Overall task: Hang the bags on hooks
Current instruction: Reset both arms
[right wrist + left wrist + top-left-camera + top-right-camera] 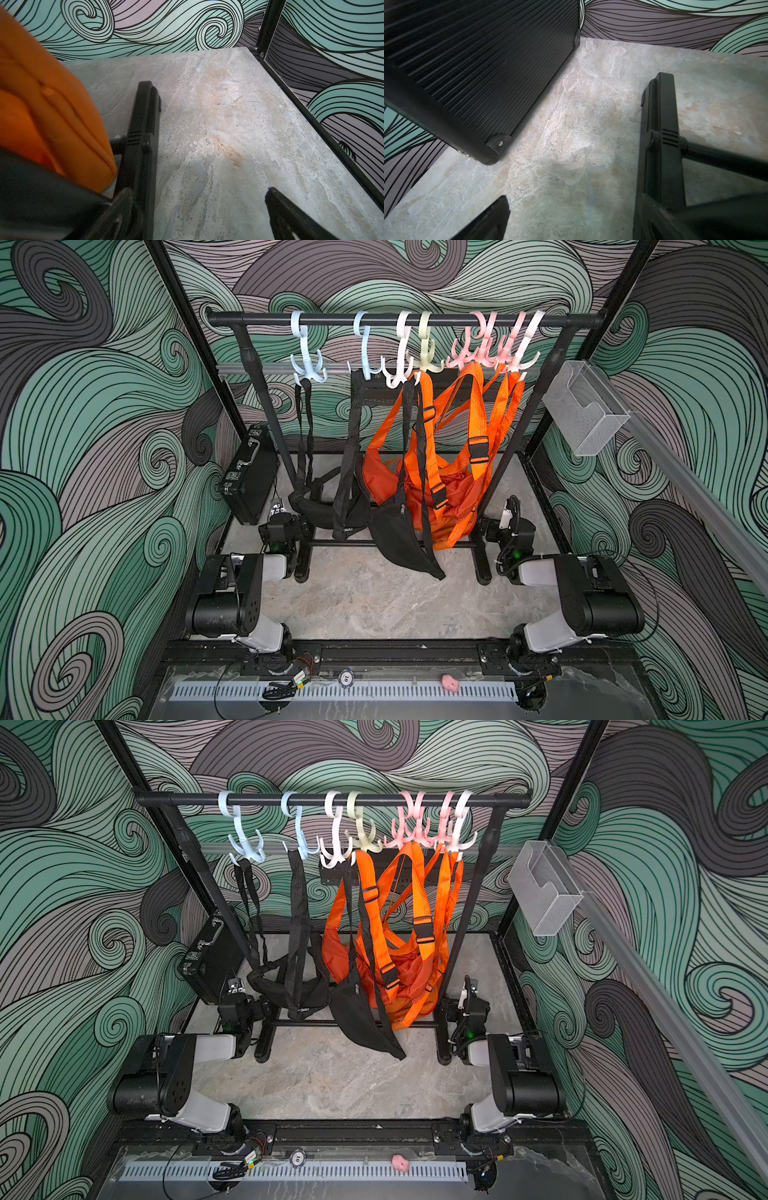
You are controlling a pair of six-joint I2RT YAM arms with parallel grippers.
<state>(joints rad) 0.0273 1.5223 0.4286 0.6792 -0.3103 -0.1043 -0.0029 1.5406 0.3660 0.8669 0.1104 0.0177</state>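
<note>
Several bags hang from plastic hooks on the black rail [403, 319] [332, 799] in both top views. Two black bags [320, 506] hang from the blue hooks [307, 364]. A black waist bag [401, 539] [361, 1015] hangs by its strap from a white hook [399, 373], in front of the orange bags [453, 489] [399, 969]. My left gripper [575, 212] is open and empty, low over the table beside the rack's left foot [660, 145]. My right gripper [199, 197] is open and empty by the right foot [143, 135], with an orange bag [52, 114] close beside it.
A black ribbed case [249, 477] [477, 72] leans on the left wall near my left gripper. A grey mesh box [582, 410] is mounted on the right wall. A poker chip [345, 678] and a small pink object [450, 683] lie on the front rail.
</note>
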